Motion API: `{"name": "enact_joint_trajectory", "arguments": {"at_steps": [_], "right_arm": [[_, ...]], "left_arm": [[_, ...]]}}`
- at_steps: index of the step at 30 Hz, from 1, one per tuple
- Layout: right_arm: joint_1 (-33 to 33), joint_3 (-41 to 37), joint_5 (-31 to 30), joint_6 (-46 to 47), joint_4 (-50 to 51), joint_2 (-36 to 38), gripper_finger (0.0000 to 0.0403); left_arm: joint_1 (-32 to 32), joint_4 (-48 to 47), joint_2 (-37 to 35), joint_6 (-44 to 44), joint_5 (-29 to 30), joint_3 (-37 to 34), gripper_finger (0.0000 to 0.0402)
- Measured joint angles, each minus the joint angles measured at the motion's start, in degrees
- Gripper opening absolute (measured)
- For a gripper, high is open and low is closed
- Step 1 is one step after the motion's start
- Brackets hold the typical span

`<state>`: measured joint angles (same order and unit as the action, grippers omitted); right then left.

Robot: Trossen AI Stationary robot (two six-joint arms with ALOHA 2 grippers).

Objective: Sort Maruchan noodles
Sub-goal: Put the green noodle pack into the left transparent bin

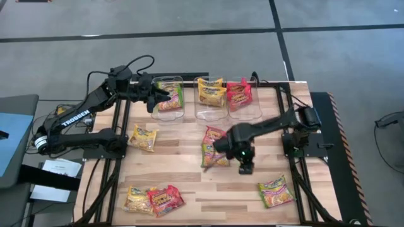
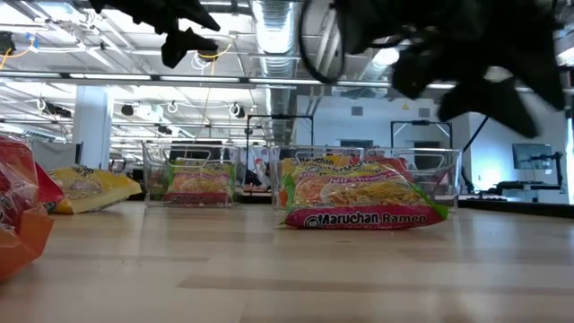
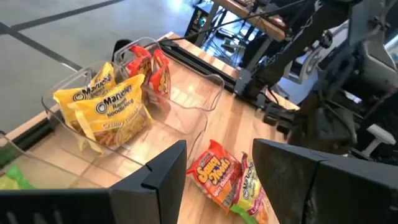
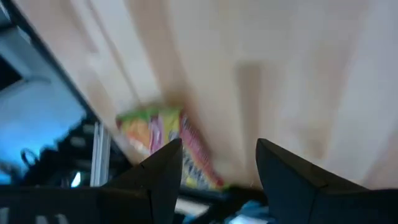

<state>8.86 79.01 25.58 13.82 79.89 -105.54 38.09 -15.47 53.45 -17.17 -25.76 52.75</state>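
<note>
Lying nearest the front edge of the worktop (image 1: pixel 208 189) are a yellow packet (image 1: pixel 136 198) touching a red one (image 1: pixel 166 198), and a green packet (image 1: pixel 276 190) off toward the right side. Farther in, the right tool (image 1: pixel 222 153) hovers at mid-worktop just beside a green packet (image 1: pixel 211 153) with a red packet (image 1: pixel 215 135) just behind it; its fingers (image 4: pixel 163 168) stand apart and hold nothing. Another yellow packet (image 1: pixel 143 137) lies alone on the left. At the far edge stand three clear bins (image 1: pixel 211 113) holding green, yellow and red noodles respectively, and the left tool (image 1: pixel 158 96) hangs at the green one, its fingers (image 3: pixel 155 180) apart and empty. These packets look light, glossy and slippery, with a brittle noodle block inside, so a grip across a short edge or crimped seam seems safest, without hard squeezing. Print on the nearest green packet reads "Maruchan Ramen" (image 2: pixel 368 218); the yellow pack in its bin shows "Maruchan Ramen Noodle Soup" (image 3: pixel 106 106). White letters on the left arm spell "TROSSEN" (image 1: pixel 76 118).
</note>
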Motion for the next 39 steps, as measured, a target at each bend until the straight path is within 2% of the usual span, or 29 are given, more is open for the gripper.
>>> {"name": "enact_joint_trajectory", "arguments": {"at_steps": [4, 12, 19, 26, 32, 36, 39], "right_arm": [[5.04, -2.77, 3.86, 1.93, 0.82, -0.05, 0.0227], [13.98, -5.88, 6.90, 5.37, 0.30, -0.04, 0.0227], [18.47, -11.35, 11.47, 6.54, -3.34, 2.33, 0.0227], [19.27, -20.81, 11.80, 15.93, -11.16, 15.23, 0.0227], [19.35, -27.49, 7.32, 24.55, -19.07, 28.47, 0.0228], [20.07, -30.81, 4.34, 27.88, -22.93, 34.06, 0.0228], [20.16, -32.72, 2.19, 29.12, -23.08, 35.34, 0.0228]], "left_arm": [[0.00, -0.59, 0.00, 0.00, -0.02, 0.00, 0.0171], [0.00, -0.72, 0.02, 0.02, -0.02, 0.00, 0.0171], [-0.04, -0.76, 0.02, 0.02, -0.02, 0.00, 0.0171], [-0.04, -1.81, 0.04, 0.02, 0.26, 0.00, 0.0171], [-0.04, -1.92, 0.07, -0.57, 1.01, 0.00, 0.0171], [-0.04, -1.90, 0.07, -1.22, 1.81, 0.00, 0.0171], [-0.04, -1.67, 0.07, -2.94, 3.29, 0.00, 0.0171]]}}
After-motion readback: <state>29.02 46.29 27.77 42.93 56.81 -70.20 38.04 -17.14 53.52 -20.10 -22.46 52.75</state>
